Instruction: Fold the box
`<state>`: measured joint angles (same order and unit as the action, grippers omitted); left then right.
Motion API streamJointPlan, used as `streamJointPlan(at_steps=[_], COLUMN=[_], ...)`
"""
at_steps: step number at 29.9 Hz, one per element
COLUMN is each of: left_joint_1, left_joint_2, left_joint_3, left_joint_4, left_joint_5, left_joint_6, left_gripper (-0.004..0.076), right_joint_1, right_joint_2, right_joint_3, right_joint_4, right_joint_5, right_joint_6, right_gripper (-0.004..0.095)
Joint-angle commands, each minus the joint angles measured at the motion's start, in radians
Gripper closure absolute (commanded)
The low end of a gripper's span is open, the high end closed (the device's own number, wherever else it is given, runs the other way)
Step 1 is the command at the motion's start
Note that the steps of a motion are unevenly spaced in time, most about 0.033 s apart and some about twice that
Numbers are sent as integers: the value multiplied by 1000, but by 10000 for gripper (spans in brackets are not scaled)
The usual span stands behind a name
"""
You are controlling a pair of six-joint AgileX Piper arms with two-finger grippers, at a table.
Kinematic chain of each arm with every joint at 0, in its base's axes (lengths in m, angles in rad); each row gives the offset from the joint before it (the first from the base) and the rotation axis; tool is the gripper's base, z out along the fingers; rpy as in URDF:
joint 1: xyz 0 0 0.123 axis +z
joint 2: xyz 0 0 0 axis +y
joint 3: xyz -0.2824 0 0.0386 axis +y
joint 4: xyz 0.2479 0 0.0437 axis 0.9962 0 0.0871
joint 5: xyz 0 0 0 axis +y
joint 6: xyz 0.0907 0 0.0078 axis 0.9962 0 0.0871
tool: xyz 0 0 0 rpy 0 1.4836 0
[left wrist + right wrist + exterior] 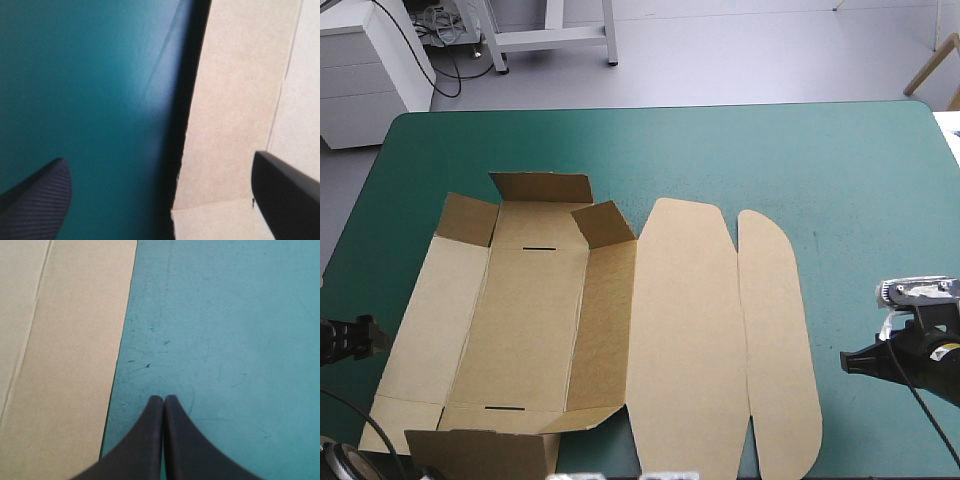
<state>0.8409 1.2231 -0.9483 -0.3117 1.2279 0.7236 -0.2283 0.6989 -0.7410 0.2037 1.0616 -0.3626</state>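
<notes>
Left gripper (160, 167) wide open: one black finger (40, 200) over the teal-green tabletop (850, 170), the other over the left side panel of the brown box (535, 330). Right gripper (164, 400) closed to a point, above bare tabletop just beside the box's rounded right flap. Box lies opened out, left of centre. Corner flaps around the tray part stand up; lid flat.

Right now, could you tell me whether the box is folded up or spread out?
Mostly spread: the box lies open on the teal-green cover, its lid flat, only a few walls and flaps partly raised.
</notes>
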Motion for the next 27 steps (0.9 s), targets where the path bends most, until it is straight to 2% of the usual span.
streamJointPlan(at_steps=[1, 8, 18, 27], left_joint_1=[3, 3, -17, -192], left_joint_2=[-18, 32, 154, 172], left_joint_3=[5, 119, 129, 129], left_joint_4=[-50, -50, -150, -171], left_joint_5=[67, 42, 55, 74], left_joint_6=[-13, 29, 89, 91], left_gripper=[22, 25, 25, 25], right_joint_1=[-1, -1, -1, -1], right_joint_2=[-1, -1, -1, -1], right_joint_3=[-27, -27, -27, -27], right_joint_4=[13, 13, 15, 15], right_joint_5=[-45, -46, -35, -31], right_joint_6=[-11, -13, -13, -13], right_gripper=[927, 927, 927, 927])
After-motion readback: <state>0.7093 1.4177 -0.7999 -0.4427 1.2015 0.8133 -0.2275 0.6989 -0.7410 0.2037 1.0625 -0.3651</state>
